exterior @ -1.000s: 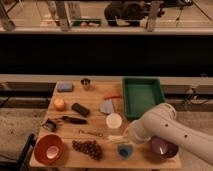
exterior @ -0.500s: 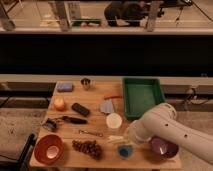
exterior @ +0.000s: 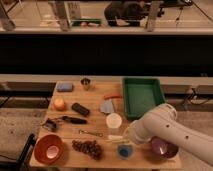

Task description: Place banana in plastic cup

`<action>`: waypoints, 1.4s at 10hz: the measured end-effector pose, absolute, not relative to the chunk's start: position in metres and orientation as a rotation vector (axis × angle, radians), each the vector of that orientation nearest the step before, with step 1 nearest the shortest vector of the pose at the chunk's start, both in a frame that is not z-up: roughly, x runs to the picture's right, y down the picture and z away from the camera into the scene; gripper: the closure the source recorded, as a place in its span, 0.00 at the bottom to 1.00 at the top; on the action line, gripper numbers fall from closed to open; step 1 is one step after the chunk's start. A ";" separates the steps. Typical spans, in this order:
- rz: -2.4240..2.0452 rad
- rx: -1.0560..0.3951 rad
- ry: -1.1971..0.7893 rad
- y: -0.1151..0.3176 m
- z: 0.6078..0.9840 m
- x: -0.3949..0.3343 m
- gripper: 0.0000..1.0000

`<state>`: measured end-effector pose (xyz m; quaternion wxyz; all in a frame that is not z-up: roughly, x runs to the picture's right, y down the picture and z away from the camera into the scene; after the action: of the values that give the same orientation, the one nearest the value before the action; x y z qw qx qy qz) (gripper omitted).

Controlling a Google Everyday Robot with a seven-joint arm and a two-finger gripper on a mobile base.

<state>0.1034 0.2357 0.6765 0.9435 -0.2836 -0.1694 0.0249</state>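
Note:
The blue plastic cup (exterior: 125, 150) stands near the table's front edge, right of the grapes. A small pale elongated shape, the banana (exterior: 115, 137), is held just above and left of it, below the cream-white cup (exterior: 114, 120). My gripper (exterior: 128, 141) is at the end of the white arm (exterior: 165, 130), which comes in from the right. It sits just over the blue cup and holds the banana's right end.
A green tray (exterior: 142, 95) is at the back right and a purple bowl (exterior: 162, 148) at the front right. A metal cup (exterior: 86, 83), a blue sponge (exterior: 64, 86), an orange (exterior: 59, 103), grapes (exterior: 87, 147) and a red bowl (exterior: 48, 148) fill the left.

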 end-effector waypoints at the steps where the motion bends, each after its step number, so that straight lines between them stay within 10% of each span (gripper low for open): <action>1: 0.052 -0.574 -0.347 0.235 0.674 0.103 0.98; 14: 0.103 -0.569 -0.370 0.260 0.659 0.093 0.98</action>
<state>0.0929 0.2596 0.6587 0.9417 -0.2789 -0.1813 0.0505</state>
